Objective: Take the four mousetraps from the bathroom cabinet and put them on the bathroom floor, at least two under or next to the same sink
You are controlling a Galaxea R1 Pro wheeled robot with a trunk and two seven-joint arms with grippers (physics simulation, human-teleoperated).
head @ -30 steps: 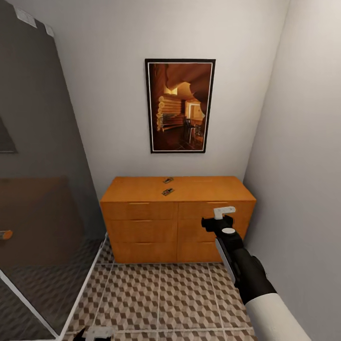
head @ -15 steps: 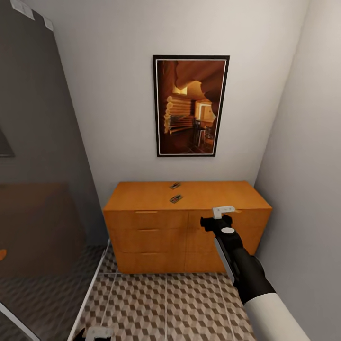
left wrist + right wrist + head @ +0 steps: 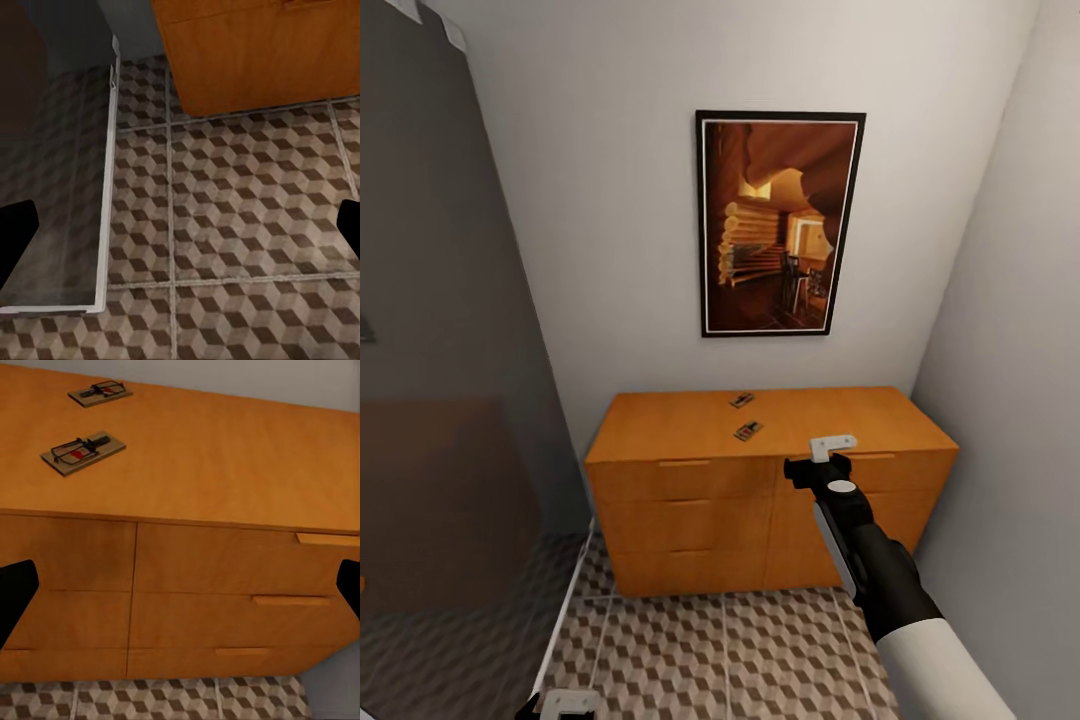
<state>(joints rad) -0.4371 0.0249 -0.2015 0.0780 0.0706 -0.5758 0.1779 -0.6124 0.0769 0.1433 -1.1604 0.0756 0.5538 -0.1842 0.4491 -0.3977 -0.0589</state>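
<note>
Two mousetraps [image 3: 746, 416] lie flat on the cabinet [image 3: 690, 480] top at 12 o'clock, within reach for pickup; right gripper [image 3: 830, 452], fingers apart, is raised toward them, while left gripper [image 3: 565, 702], likewise spread, hangs over the bathroom floor [image 3: 710, 650].

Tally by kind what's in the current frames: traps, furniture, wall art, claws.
Small brown wooden mousetraps with wire and red mark: 2, both on the cabinet top
Orange-brown wooden cabinet with bar handles: 1
Black-framed picture on the wall: 1
Claws: 2, right claw, left claw
Total: 6
</note>
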